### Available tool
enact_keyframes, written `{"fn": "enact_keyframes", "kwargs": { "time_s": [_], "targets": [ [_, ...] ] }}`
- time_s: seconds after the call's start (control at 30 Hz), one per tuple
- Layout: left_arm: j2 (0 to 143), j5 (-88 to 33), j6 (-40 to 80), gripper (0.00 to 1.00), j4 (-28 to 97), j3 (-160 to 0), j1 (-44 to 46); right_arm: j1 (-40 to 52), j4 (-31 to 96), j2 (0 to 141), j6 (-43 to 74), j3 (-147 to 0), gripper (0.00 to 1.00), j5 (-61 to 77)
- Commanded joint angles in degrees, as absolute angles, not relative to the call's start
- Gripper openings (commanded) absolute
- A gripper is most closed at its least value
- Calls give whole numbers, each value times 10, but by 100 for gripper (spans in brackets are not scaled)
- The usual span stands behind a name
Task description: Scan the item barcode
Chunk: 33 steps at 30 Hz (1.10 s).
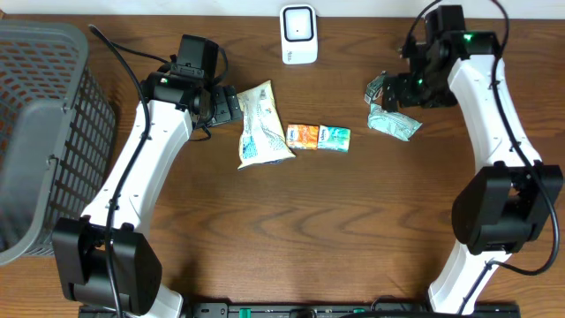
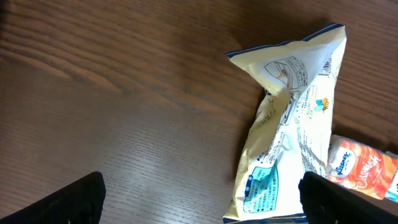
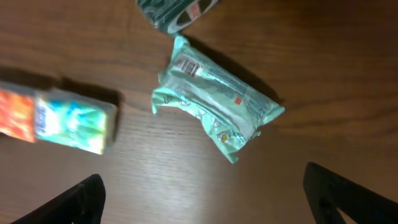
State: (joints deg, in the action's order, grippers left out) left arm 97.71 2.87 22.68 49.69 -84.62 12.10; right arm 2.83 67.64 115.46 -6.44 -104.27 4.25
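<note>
Lying crinkled on the grained wooden table [image 3: 323, 56], a mint-green packet [image 3: 214, 115] is seen beneath the spread right gripper [image 3: 202, 186]; the left gripper [image 2: 202, 186] is held spread near a glossy cream pouch [image 2: 292, 124]

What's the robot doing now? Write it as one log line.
right fingers open over mint packet | mint packet lying on table, barcode up | left fingers open by snack bag

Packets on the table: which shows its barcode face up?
The crinkled mint-green plastic packet on the right; a white barcode label shows near one end. A barcode also shows on the cream pouch.
</note>
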Motion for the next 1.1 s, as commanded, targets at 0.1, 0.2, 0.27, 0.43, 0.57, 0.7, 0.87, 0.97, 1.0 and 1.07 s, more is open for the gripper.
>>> {"fn": "enact_keyframes", "kwargs": {
  "time_s": [0.1,0.2,0.27,0.43,0.57,0.7,0.87,0.97,1.0,1.07],
  "targets": [
    [977,30,228,98,498,-846,119,49,559,1154,-129,-929,99,-18],
    [977,30,228,98,498,-846,119,59,495,1154,-130,-891,99,-64],
    [977,30,228,98,498,-846,119,66,465,1154,-130,-875,99,-86],
    [977,30,228,98,498,-846,119,91,417,1154,-130,-866,93,-81],
    [977,30,228,98,498,-846,119,93,397,1154,-129,-860,95,-82],
    [977,30,228,98,498,-846,119,96,404,1154,-129,-858,99,-46],
    [977,30,228,98,498,-846,119,102,417,1154,-107,-858,99,72],
    [977,30,228,98,498,-846,119,109,415,1154,-81,-858,99,140],
    [977,30,228,98,498,-846,119,111,416,1154,-77,-858,99,148],
    [977,30,228,98,498,-846,119,116,416,1154,-73,-858,99,150]
  ]
}}
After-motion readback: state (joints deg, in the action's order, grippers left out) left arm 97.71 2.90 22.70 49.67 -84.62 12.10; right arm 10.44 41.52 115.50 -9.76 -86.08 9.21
